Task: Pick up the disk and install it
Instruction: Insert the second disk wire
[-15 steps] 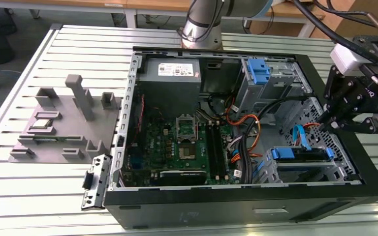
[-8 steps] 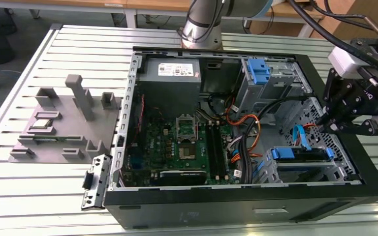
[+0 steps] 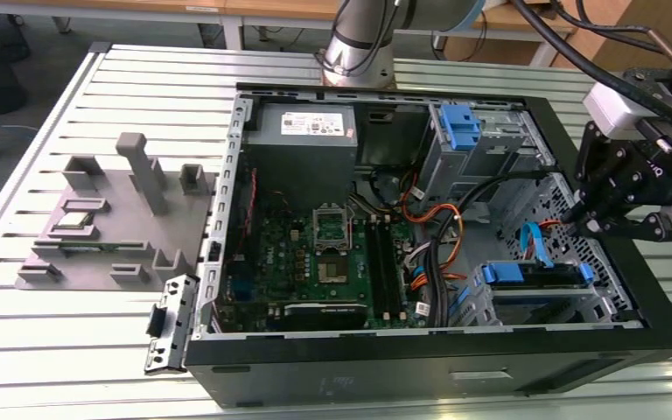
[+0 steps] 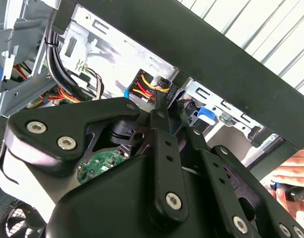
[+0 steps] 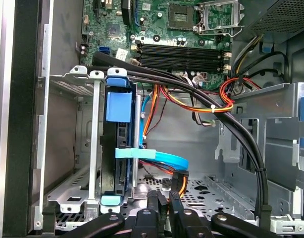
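The claw (image 3: 602, 229) hangs inside the open computer case (image 3: 430, 367), near its wall on the exterior view's right, fingers (image 5: 153, 203) slightly apart, holding nothing. The disk (image 5: 120, 144) sits edge-on in the metal drive cage (image 5: 75, 84), blue rails visible. The case rests on the table (image 3: 80, 350).

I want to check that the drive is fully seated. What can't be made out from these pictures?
1. Label face of the disk: in the first wrist view it stands edge-on in its cage, whose wall covers it.
2. Its cable connection: the blue cable crosses in front.
3. The hand in the second wrist view: cut off by the picture's edge and partly behind the gripper.
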Controlling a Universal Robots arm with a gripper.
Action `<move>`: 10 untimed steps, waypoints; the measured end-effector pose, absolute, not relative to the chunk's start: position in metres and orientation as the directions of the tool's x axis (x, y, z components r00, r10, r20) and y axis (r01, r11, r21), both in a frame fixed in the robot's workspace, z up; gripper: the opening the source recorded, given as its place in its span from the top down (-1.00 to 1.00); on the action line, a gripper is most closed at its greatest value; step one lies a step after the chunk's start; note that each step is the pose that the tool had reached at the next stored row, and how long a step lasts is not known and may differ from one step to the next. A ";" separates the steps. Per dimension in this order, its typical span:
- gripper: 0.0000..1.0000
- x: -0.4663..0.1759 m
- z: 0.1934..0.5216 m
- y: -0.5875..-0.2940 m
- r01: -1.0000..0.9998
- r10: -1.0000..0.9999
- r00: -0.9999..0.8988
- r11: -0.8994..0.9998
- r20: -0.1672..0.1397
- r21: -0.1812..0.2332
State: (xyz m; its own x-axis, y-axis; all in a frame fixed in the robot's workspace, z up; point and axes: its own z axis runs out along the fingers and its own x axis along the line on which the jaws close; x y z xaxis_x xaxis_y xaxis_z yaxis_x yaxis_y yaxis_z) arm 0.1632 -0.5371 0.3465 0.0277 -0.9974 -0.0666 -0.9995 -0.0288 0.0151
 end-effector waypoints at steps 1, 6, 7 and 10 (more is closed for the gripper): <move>0.55 0.163 0.347 -0.537 -0.999 -0.997 0.028 -0.029 -0.066 0.015; 0.67 0.163 0.347 -0.537 -0.999 -0.997 0.028 -0.029 -0.066 0.015; 0.67 0.163 0.347 -0.537 -0.999 -0.997 0.028 -0.029 -0.066 0.015; 0.67 0.163 0.347 -0.537 -0.999 -0.997 0.028 -0.029 -0.066 0.015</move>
State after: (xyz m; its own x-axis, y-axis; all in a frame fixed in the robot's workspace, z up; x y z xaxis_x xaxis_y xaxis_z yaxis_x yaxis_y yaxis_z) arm 0.1632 -0.5371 0.3465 0.0277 -0.9974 -0.0661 -0.9995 -0.0288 0.0151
